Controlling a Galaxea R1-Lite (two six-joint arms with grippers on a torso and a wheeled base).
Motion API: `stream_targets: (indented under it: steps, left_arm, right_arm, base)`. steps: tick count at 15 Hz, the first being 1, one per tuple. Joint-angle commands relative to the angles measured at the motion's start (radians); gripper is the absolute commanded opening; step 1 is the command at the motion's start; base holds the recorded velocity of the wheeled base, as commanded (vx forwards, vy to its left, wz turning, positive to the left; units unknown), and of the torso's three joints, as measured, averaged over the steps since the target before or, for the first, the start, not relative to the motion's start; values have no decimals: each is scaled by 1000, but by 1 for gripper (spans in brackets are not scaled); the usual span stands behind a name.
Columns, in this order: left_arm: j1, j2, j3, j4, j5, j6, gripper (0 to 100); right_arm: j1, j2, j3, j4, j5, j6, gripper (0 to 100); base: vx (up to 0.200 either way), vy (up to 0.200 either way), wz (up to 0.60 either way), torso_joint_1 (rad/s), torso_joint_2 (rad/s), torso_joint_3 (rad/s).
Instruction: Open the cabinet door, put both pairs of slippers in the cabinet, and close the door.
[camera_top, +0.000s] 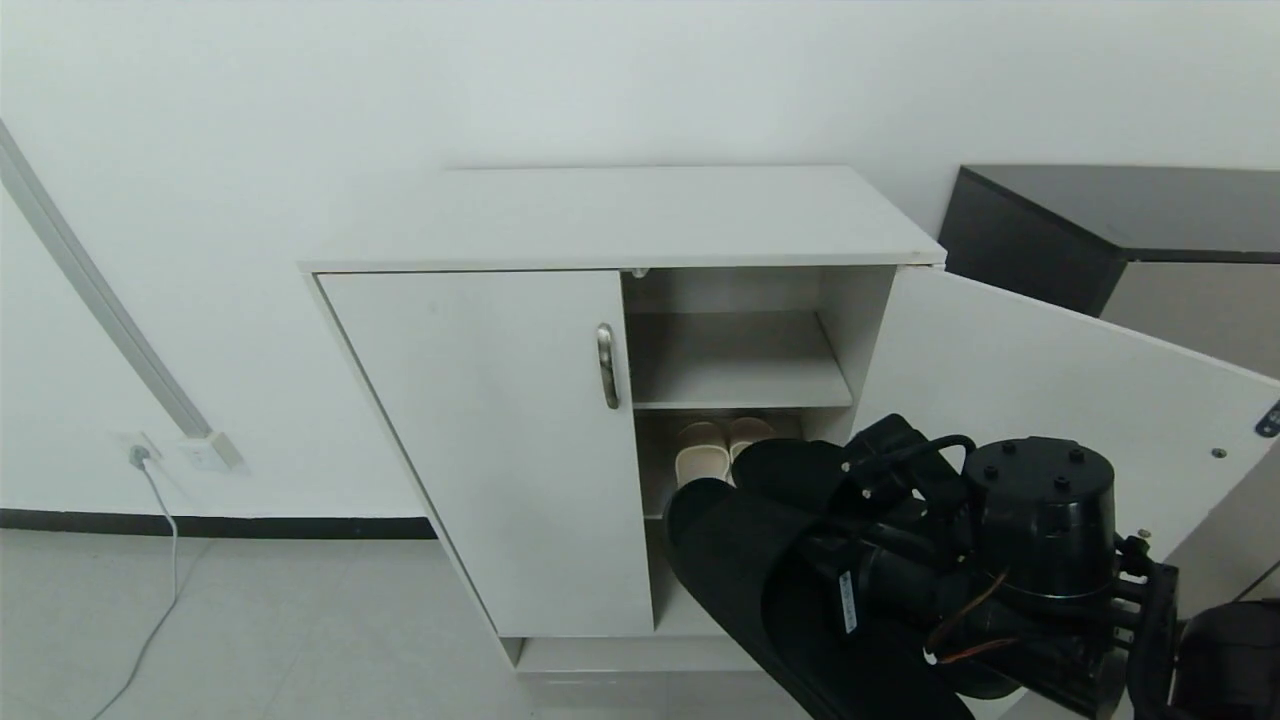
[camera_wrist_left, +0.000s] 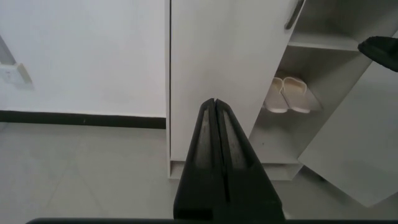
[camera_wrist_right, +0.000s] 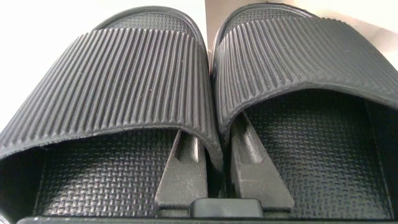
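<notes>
Right gripper (camera_wrist_right: 219, 158) pinches the 2 black slippers (camera_top: 735, 560) by their inner walls, just before the open cabinet (camera_top: 640, 215). Beige pair (camera_top: 722, 447) sits on the middle shelf. Left gripper (camera_wrist_left: 214, 107) closed, empty. Advice: go in toes-first, low, onto the bottom shelf (camera_top: 688, 612), clear of the right door (camera_top: 1050, 380).

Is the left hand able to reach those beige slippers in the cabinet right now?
Probably yes: the right door stands open, and from the left hand nothing seems to block the beige slippers.
</notes>
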Motion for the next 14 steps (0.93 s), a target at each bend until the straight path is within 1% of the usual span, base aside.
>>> stream_targets:
  steps: [1, 8, 12, 14]
  left_arm:
    - [0, 1, 0, 0, 0, 0, 0]
    - [0, 1, 2, 0, 0, 0, 0]
    - [0, 1, 0, 0, 0, 0, 0]
    - [0, 1, 0, 0, 0, 0, 0]
  right_arm:
    - [0, 3, 5, 0, 0, 0, 0]
    - [3, 4, 15, -15, 0, -2, 0]
    - [6, 6, 27, -17, 7, -2, 0]
    - [6, 6, 25, -18, 9, -2, 0]
  base:
    - [0, 0, 0, -144, 476, 334]
    - [0, 0, 0, -102, 456, 350]
    - [0, 0, 0, -32, 441, 399]
    - [0, 0, 0, -5, 195, 195]
